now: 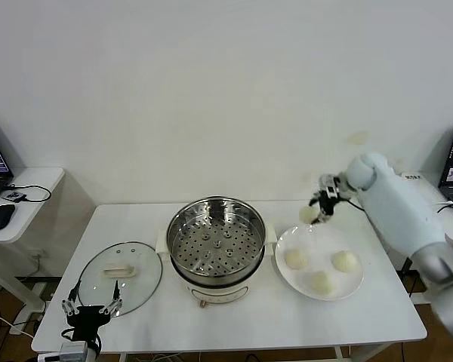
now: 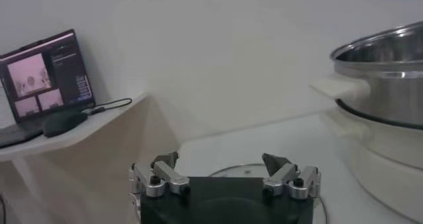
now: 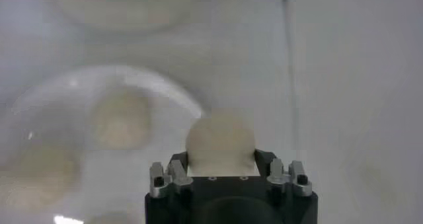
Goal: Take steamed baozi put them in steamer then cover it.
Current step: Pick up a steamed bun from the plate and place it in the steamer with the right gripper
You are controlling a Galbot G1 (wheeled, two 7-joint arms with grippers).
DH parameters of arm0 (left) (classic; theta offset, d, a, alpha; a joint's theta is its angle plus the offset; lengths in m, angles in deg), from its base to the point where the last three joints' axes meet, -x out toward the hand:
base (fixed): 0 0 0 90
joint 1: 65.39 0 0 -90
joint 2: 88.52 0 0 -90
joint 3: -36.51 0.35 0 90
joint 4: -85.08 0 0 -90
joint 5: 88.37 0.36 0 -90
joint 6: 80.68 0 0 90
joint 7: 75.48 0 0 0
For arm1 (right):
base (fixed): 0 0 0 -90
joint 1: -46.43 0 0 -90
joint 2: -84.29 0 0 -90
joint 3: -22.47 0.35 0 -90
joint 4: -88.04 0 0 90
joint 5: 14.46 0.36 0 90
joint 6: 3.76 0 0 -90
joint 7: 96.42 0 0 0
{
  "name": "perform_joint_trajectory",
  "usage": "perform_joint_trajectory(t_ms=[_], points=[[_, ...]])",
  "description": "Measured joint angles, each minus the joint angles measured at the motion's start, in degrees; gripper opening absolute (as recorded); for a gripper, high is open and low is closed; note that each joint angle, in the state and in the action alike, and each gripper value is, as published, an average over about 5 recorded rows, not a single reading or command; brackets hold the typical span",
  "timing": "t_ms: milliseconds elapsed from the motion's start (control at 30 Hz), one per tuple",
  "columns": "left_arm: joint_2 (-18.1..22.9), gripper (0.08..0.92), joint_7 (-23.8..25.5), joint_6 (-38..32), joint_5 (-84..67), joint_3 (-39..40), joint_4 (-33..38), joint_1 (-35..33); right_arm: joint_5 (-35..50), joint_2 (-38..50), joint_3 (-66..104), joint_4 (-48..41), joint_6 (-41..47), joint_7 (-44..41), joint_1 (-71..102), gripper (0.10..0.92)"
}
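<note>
One baozi [image 3: 220, 139] clamped in the right claw [image 1: 319, 212], above the plate's [image 1: 340, 290] far rim.

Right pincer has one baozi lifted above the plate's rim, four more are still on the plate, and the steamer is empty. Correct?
Not quite: three baozi remain on the plate, not four, as the head view shows. The rest holds: the right pincer grips one baozi above the plate's rim, and the steamer shows only its bare perforated tray.
</note>
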Motion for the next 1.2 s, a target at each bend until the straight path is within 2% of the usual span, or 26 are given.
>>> perform_joint_trajectory(t_ms=[400, 767, 1000, 1200], points=[[0.00, 0.823, -0.60, 0.82, -0.38, -0.72, 1.53, 0.56, 10.40, -8.53, -13.42, 0.46, -1.40, -3.43, -12.86, 0.622], [0.47, 0.823, -0.99, 0.72, -0.35, -1.40, 1.00, 0.95, 11.81, -12.23, -22.05, 4.50, -16.32, -2.00, -17.48, 0.619], [1.01, 0.823, -0.80, 0.55, 0.17, -1.35, 0.77, 1.32, 11.48, -14.12, -27.38, 5.94, -26.56, 3.64, -18.14, 0.619], [1.04, 0.823, -0.92, 0.55, 0.35, -1.46, 0.49, 1.00, 7.25, -16.51, -29.76, 3.35, -36.12, 9.27, -16.80, 0.622]])
